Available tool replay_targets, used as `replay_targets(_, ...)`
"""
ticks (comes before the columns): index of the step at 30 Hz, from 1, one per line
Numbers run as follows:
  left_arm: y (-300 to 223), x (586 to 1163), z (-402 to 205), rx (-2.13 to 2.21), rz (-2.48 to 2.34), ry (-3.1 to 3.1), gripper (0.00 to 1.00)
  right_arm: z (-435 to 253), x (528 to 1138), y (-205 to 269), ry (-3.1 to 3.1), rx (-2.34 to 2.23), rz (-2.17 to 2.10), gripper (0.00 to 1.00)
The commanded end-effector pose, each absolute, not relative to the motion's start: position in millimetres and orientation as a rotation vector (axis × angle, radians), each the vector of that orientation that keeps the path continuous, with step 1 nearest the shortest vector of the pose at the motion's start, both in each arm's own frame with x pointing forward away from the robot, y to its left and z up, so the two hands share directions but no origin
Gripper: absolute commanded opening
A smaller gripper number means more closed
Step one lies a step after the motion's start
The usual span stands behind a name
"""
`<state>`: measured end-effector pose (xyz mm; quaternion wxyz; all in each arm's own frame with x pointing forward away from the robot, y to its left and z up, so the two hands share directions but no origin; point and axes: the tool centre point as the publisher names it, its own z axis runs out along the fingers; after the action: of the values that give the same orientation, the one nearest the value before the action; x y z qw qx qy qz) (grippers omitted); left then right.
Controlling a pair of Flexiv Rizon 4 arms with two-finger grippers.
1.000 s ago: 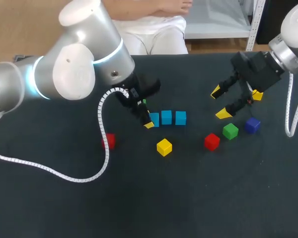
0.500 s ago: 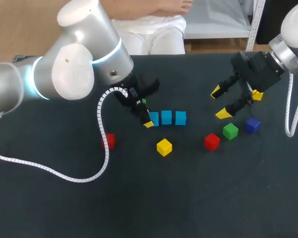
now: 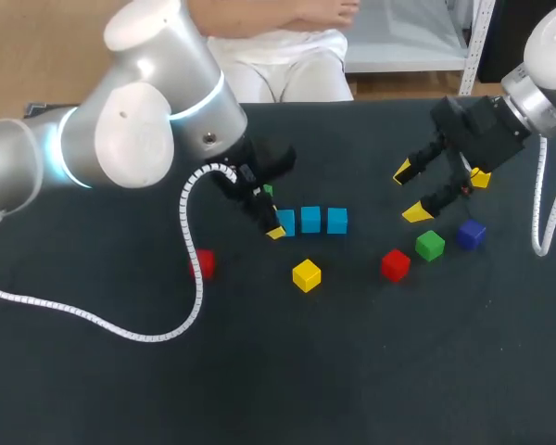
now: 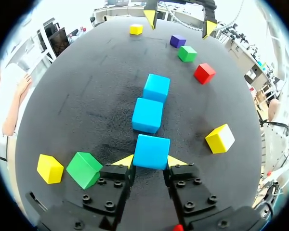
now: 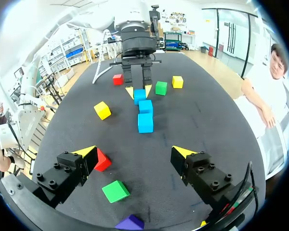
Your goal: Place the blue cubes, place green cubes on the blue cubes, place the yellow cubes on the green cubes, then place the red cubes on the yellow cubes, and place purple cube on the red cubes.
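Observation:
Three blue cubes lie in a row on the dark table (image 3: 371,371). My left gripper (image 3: 276,228) is shut on the nearest blue cube (image 4: 151,151), which rests on the table; its yellow fingertips (image 4: 125,161) press both sides. The middle blue cube (image 4: 147,115) and far blue cube (image 4: 156,87) lie straight ahead of it. My right gripper (image 3: 415,192) hangs open and empty above the table, just behind a green cube (image 3: 430,245), a red cube (image 3: 396,264) and the purple cube (image 3: 472,233). Seen from the right wrist, the right gripper (image 5: 135,153) faces the blue row (image 5: 145,122).
A yellow cube (image 3: 306,274) lies in front of the blue row. A second red cube (image 3: 202,263) sits to the left. Another green cube (image 4: 84,169) and yellow cube (image 4: 50,168) lie beside my left gripper. One more yellow cube (image 3: 481,178) lies behind my right gripper.

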<state>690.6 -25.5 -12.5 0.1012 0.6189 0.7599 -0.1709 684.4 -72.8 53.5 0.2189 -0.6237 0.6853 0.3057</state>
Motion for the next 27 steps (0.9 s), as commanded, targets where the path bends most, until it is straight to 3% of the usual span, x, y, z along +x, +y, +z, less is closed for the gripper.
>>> replay_targets(1, -25.4, 692.3, -13.3, 1.832, -0.507, 2.244, 0.0, 53.7, 683.1, -73.2, 1.895, -1.724, 0.844, 1.0)
replay_targets(18, -27.5, 694.3, -14.5, 1.833, -0.503, 2.246, 0.0, 53.7, 683.1, -73.2, 1.895, -1.724, 0.844, 1.0)
replay_targets(21, -27.6, 694.5, -14.6, 1.834, -0.503, 2.246, 0.05, 53.7, 683.1, -73.2, 1.895, -1.724, 0.844, 1.0)
replay_targets(22, -27.6, 694.5, -14.6, 1.834, -0.503, 2.246, 0.12, 53.7, 683.1, -73.2, 1.895, -1.724, 0.844, 1.0)
replay_targets(23, -27.7, 694.6, -14.6, 1.835, -0.503, 2.245, 0.33, 53.7, 683.1, -73.2, 1.895, -1.724, 0.844, 1.0)
replay_targets(24, -27.7, 694.6, -14.5, 1.835, -0.503, 2.245, 0.57, 53.7, 683.1, -73.2, 1.895, -1.724, 0.844, 1.0)
replay_targets(25, -27.7, 694.6, -14.5, 1.835, -0.502, 2.245, 0.92, 53.7, 683.1, -73.2, 1.895, -1.724, 0.844, 1.0)
replay_targets(26, -27.8, 694.5, -14.4, 1.833, -0.503, 2.246, 1.0, 53.7, 683.1, -73.2, 1.895, -1.724, 0.844, 1.0)
replay_targets(27, -27.8, 694.5, -14.4, 1.831, -0.504, 2.246, 1.0, 53.7, 683.1, -73.2, 1.895, -1.724, 0.844, 1.0)
